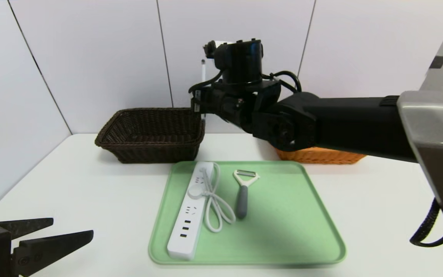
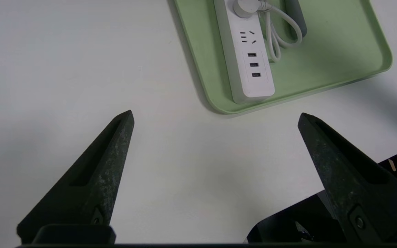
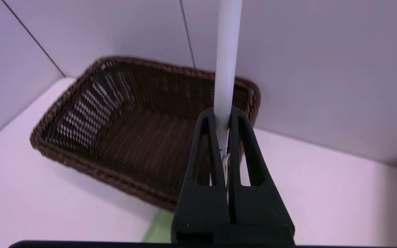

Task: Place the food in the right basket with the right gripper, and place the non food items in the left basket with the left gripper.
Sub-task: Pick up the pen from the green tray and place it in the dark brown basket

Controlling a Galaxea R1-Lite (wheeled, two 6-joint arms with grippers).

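Observation:
My right gripper (image 1: pixel 197 106) (image 3: pixel 223 112) is raised above the right rim of the dark brown basket (image 1: pixel 150 134) (image 3: pixel 143 137), shut on a thin white stick (image 1: pixel 203 74) (image 3: pixel 226 51) that points upward. On the green tray (image 1: pixel 302 231) (image 2: pixel 339 62) lie a white power strip (image 1: pixel 189 213) (image 2: pixel 250 58) with its coiled cord and a grey-handled peeler (image 1: pixel 242 194). The orange basket (image 1: pixel 321 156) sits behind the tray, mostly hidden by my right arm. My left gripper (image 1: pixel 72 227) (image 2: pixel 215 115) hovers well above the table's front left, open and empty.
A white panelled wall stands close behind both baskets. The table (image 1: pixel 90 184) is white, with its left edge near the brown basket. My right arm's black cable (image 1: pixel 425 231) hangs at the front right.

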